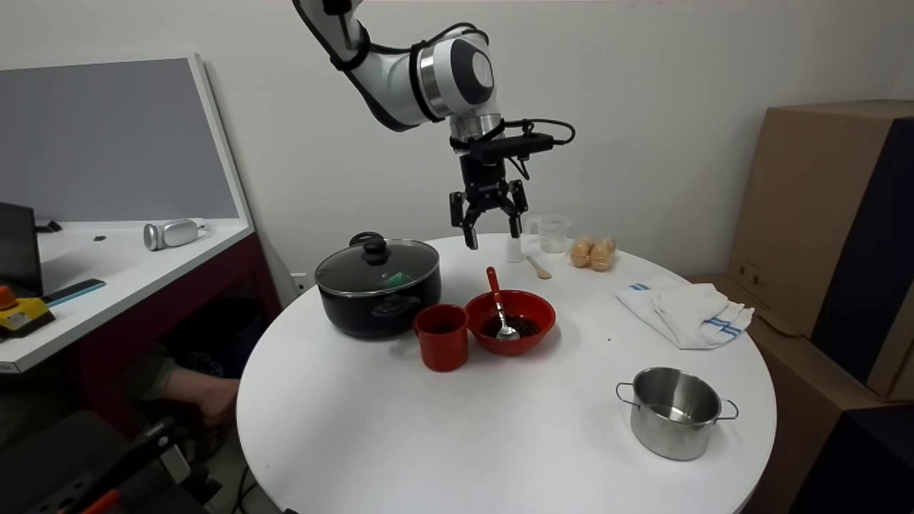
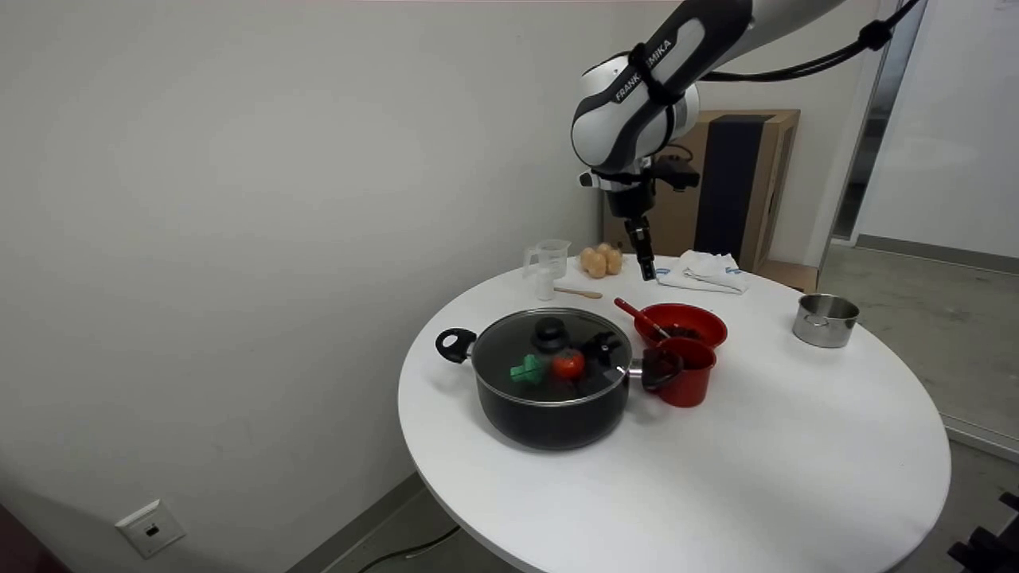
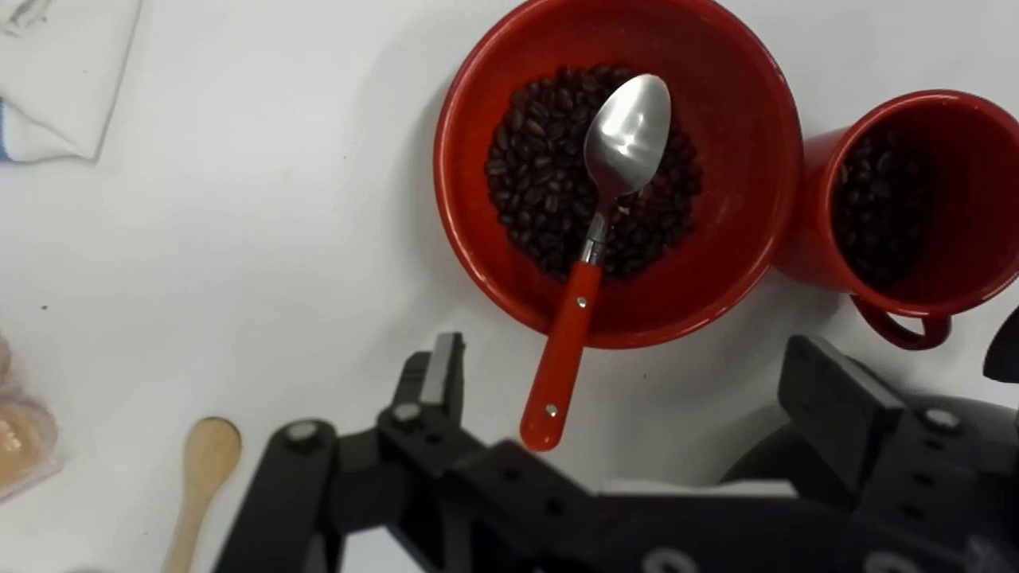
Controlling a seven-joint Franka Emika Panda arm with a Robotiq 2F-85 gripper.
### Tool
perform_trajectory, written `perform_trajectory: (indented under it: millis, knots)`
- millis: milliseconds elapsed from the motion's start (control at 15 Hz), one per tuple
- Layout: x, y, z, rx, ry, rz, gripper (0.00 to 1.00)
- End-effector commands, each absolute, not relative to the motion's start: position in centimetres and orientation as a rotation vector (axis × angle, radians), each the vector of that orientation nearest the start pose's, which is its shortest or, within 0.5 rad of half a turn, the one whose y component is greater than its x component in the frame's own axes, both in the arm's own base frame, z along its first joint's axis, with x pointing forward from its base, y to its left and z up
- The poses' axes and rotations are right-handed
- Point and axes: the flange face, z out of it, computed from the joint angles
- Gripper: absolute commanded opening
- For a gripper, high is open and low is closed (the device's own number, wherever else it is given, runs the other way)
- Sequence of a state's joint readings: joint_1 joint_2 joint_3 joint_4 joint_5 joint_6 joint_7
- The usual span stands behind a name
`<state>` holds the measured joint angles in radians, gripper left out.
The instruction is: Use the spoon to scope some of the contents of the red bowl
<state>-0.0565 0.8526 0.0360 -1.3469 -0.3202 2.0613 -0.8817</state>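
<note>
Steel spoon with red riveted handle resting in wide, shallow red bowl, scoop on dark brown beans, handle leaning out over rim. Black two-fingered gripper hangs above round white table, fingers spread wide, apart from the handle in both exterior views. Red cylindrical mug, dark beans inside, just beside bowl; touching or not, can't tell. Large black pot with glass lid near mug. Small two-handled steel pot well apart from bowl. Thin wooden spoon, light-brown egg-shaped things, folded white cloth with blue stripes also on table.
</note>
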Motion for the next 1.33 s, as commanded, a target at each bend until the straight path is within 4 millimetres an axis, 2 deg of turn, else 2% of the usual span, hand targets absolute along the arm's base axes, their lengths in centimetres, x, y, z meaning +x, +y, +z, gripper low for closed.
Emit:
perform_trajectory:
  millis: [0,200,267,533,733,800,867,1000,1267]
  knots:
    - [72.0,-3.4,22.4,-2.984,-1.504,0.318,1.0]
    - [71.3,-3.0,21.4,-3.002,-1.426,0.297,1.0]
    - [71.3,-3.6,22.0,-3.008,-1.412,0.296,1.0]
    - [71.3,-4.3,20.4,-2.998,-1.482,0.224,1.0]
    - [71.3,-5.2,19.1,-3.036,-1.457,0.155,0.88]
    - [71.3,-5.3,18.4,-3.051,-1.435,0.143,0.98]
    - [71.2,-5.4,17.8,-3.045,-1.425,0.133,0.96]
    - [71.1,-5.4,16.1,-2.996,-1.422,0.133,1.0]
    - [71.4,-4.8,12.8,-2.821,-1.438,0.117,1.0]
